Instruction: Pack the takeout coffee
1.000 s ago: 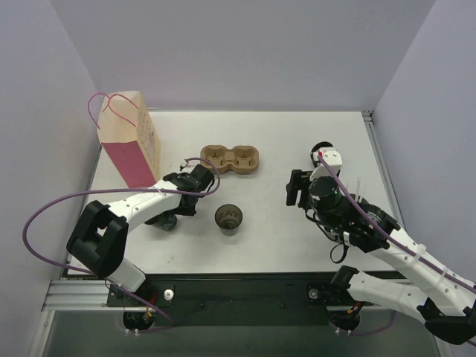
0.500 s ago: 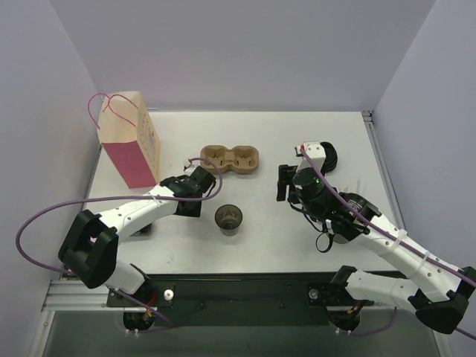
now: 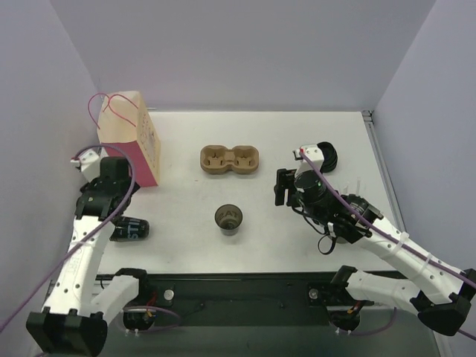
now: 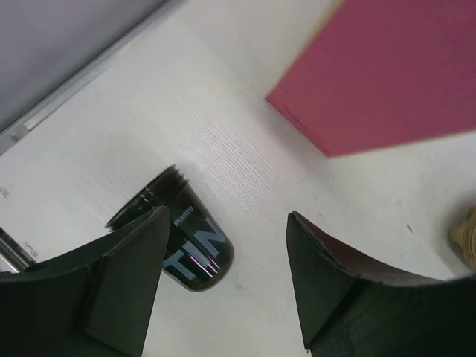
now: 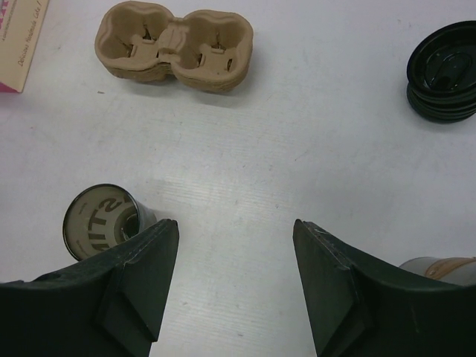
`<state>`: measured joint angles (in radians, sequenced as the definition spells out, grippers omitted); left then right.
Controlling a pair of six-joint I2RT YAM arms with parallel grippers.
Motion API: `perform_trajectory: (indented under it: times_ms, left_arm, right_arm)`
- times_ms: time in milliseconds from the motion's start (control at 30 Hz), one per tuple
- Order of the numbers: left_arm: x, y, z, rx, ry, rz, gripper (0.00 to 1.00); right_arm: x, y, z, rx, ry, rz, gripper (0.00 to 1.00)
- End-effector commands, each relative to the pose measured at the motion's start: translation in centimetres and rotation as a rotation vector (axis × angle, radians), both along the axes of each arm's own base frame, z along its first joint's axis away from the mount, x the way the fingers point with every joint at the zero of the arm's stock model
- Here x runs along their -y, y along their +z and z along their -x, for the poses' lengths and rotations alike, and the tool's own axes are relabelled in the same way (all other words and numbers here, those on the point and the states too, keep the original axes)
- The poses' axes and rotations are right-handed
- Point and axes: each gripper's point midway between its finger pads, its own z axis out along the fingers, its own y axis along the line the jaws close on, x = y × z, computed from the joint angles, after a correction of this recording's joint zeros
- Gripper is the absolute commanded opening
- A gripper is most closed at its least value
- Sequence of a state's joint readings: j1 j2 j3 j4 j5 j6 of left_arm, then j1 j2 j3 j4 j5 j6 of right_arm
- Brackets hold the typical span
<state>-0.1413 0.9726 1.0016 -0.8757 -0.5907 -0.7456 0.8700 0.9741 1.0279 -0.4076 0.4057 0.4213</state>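
Black cup point(image 3: 132, 229) lies on its side by the table's point(image 3: 186, 134) left edge, where the left gripper point(image 4: 227, 216) has just swung back, jaws apart and empty like the right gripper point(image 5: 235, 223), so the tray point(image 3: 231, 160) still waits.

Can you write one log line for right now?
left pincer: open, near lying cup | right pincer: open, empty | upright cup: on table | tray: empty

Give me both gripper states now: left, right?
Left gripper: jaws open, holding nothing.
Right gripper: jaws open, holding nothing.
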Motion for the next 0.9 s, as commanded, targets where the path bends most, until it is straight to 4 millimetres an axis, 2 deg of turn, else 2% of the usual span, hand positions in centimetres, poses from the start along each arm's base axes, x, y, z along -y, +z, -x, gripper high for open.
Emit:
perform_trajectory:
  times_ms: [0,67,100,267,400,500,533,600,633,700,733,800,833,867]
  left_arm:
    - [-5.5,-1.0,1.7,-0.006,0.151,0.015,0.74]
    - [-6.0,-2.5,1.4,-0.045,0.091,0.096,0.76]
    - [-6.6,-3.3,1.9,-0.067,0.111,0.119,0.77]
    - [-7.4,-6.3,2.2,-0.113,0.146,0.183,0.8]
    - [-7.2,-7.9,2.6,-0.114,0.164,0.29,0.78]
    - [-6.7,-8.6,3.0,-0.112,0.159,0.311,0.77]
    - [-6.5,-8.6,3.1,-0.108,0.159,0.311,0.77]
    - [-6.4,-8.9,3.4,-0.114,0.162,0.316,0.77]
    - [-6.3,-9.0,3.5,-0.119,0.165,0.318,0.76]
    - [-6.2,-8.8,3.4,-0.117,0.161,0.326,0.76]
    - [-6.1,-9.0,3.4,-0.122,0.164,0.337,0.77]
    - [-5.5,-9.3,3.4,-0.125,0.162,0.372,0.76]
    - [-5.2,-9.5,3.4,-0.124,0.157,0.388,0.76]
    - [-5.0,-9.6,3.3,-0.123,0.154,0.399,0.76]
  right_arm:
    - [-1.2,1.2,0.0,0.015,0.034,-0.043,0.64]
    - [-1.4,1.4,0.2,0.012,0.048,-0.048,0.64]
    - [-1.5,1.5,0.2,0.012,0.053,-0.049,0.64]
    - [-1.6,1.5,0.5,0.0,0.068,-0.051,0.64]
    - [-2.5,0.1,0.8,-0.049,0.102,-0.045,0.64]
    - [-4.7,-1.4,1.0,-0.105,0.163,-0.04,0.64]
    - [-5.9,-2.5,1.1,-0.145,0.202,-0.035,0.64]
    - [-8.1,-2.5,1.3,-0.152,0.254,-0.055,0.66]
    - [-9.3,-3.7,1.3,-0.183,0.265,-0.037,0.66]
    - [-11.5,-3.6,1.7,-0.182,0.296,-0.029,0.66]
    - [-12.5,-4.9,1.6,-0.204,0.293,-0.002,0.66]
    - [-15.2,-4.8,1.9,-0.183,0.312,-0.019,0.66]
    - [-16.5,-6.4,1.8,-0.212,0.322,-0.002,0.66]
    - [-18.0,-6.9,2.1,-0.232,0.336,-0.025,0.66]
